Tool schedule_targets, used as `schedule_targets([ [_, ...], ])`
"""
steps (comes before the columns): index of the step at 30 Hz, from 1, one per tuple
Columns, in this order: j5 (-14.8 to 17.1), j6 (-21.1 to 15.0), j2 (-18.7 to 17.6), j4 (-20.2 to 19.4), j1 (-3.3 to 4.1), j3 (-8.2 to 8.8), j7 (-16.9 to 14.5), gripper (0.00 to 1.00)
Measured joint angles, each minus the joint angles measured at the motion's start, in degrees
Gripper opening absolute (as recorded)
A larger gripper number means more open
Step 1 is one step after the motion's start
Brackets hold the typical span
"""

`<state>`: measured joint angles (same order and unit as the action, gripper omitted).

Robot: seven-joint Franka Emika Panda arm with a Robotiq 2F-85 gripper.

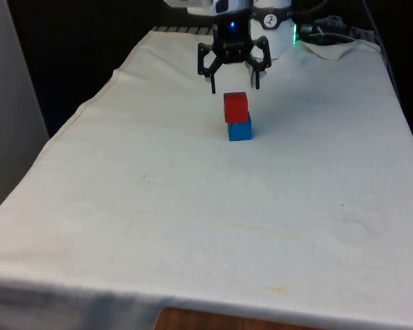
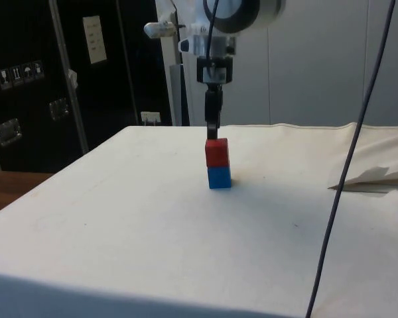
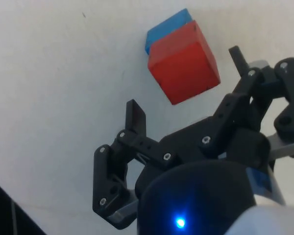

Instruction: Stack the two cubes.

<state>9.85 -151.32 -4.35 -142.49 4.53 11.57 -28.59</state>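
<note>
Even overhead light, bright white cloth [image 1: 193,206] with soft creases, faint shadow beside the cubes [image 2: 218,165], dark backdrop, slight softness in the wrist view.

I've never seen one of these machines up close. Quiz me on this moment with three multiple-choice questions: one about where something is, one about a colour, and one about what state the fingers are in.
1. Where is the red cube?
A. on top of the blue cube
B. beside the blue cube on the cloth
C. held between the fingers

2. What colour is the cloth on the table?
A. black
B. white
C. green

3. How are the fingers of the gripper?
A. shut on the red cube
B. shut on nothing
C. open, just above the red cube

Answers:
1. A: front and side views both show red resting directly on blue.
2. B: the cloth is white in the front and side views.
3. C: the front view shows the fingers spread apart with nothing between them, tips just above the stack.
</note>
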Motion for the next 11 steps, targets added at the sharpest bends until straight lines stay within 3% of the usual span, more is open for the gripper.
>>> schedule_targets([
  [11, 0.00, 3.50, 3.72, 0.57, 0.00, 0.23, 0.00, 1.00],
])
